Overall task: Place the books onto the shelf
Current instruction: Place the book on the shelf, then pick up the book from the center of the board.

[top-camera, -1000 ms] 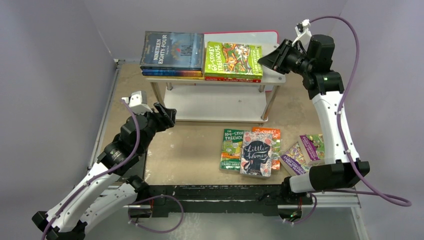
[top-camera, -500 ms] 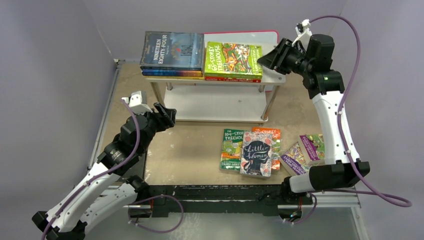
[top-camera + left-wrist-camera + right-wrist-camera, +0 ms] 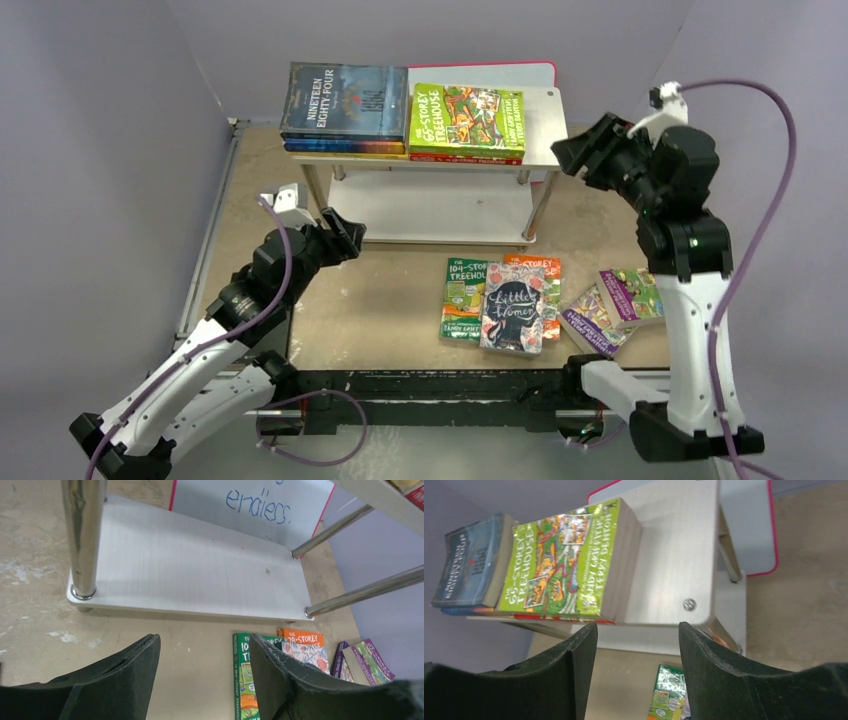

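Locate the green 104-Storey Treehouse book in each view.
Top external: green book on the table, leftmost of the group in front of the shelf.
Left wrist: bottom centre, partly behind the left pincer.
Right wrist: bottom edge, below the right pincer.
Shared landmark: the shelf.

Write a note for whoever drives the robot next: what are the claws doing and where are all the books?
Left claw: open, empty, by the shelf, low down.
Right claw: open, empty, beside the shelf top's right end.
Done: two stacks on the shelf top, Nineteen Eighty-Four and 65-Storey Treehouse uppermost.
To do: Little Women, the Treehouse books under it and the purple books lie on the table.
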Robot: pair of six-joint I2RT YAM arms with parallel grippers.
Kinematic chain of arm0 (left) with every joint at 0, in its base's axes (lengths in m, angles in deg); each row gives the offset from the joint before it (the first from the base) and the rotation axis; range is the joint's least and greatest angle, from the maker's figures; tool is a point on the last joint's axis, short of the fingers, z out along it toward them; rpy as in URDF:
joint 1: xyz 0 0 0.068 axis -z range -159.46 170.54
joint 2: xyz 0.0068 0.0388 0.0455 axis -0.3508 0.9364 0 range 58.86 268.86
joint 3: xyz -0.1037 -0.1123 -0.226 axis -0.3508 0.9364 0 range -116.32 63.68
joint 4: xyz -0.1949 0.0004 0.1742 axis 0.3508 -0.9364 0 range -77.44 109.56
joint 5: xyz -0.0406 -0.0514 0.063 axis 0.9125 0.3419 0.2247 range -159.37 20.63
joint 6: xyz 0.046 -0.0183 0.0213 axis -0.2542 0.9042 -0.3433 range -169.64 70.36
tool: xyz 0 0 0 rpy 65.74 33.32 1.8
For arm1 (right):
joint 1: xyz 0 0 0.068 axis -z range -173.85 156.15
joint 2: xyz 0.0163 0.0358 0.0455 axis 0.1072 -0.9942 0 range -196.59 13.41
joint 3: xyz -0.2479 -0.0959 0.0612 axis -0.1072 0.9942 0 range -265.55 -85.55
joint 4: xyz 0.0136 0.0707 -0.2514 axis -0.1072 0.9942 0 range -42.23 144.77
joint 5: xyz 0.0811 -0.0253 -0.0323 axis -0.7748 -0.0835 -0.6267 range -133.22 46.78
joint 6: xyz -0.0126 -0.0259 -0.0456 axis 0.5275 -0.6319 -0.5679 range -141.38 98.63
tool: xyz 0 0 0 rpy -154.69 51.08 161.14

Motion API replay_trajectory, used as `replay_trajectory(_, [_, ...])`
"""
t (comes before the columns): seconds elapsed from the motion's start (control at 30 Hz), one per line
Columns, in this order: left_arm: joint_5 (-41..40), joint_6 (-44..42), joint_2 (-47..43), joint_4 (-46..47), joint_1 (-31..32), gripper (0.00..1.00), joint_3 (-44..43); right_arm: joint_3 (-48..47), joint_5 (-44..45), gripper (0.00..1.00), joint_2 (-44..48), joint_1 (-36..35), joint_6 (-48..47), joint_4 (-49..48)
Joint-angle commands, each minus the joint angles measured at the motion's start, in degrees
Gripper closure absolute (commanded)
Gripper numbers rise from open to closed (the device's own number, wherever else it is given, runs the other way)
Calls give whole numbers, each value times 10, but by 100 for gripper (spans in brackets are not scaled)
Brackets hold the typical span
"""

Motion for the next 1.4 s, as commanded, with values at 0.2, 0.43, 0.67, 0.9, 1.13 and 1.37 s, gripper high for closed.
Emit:
replay_trajectory(0.2, [184, 26, 25, 176, -1, 36, 89, 171, 298, 37, 147, -2, 3, 88])
replay_trajectory(0.43, [202, 29, 69, 212, -1, 36, 94, 287, 312, 37, 166, -2, 84, 106])
replay_trajectory(0.67, [234, 61, 116, 214, -1, 36, 80, 354, 429, 28, 89, 9, 64, 26])
replay_trajectory(0.9, [272, 56, 151, 158, -1, 39, 26, 403, 477, 9, 2, 38, -17, -68])
replay_trajectory(1.13, [248, 48, 149, 154, -2, 39, 4, 428, 471, 6, -66, 123, 113, -37])
replay_trajectory(1.37, [226, 54, 145, 141, -2, 39, 4, 489, 482, 9, -28, 222, 247, -15])
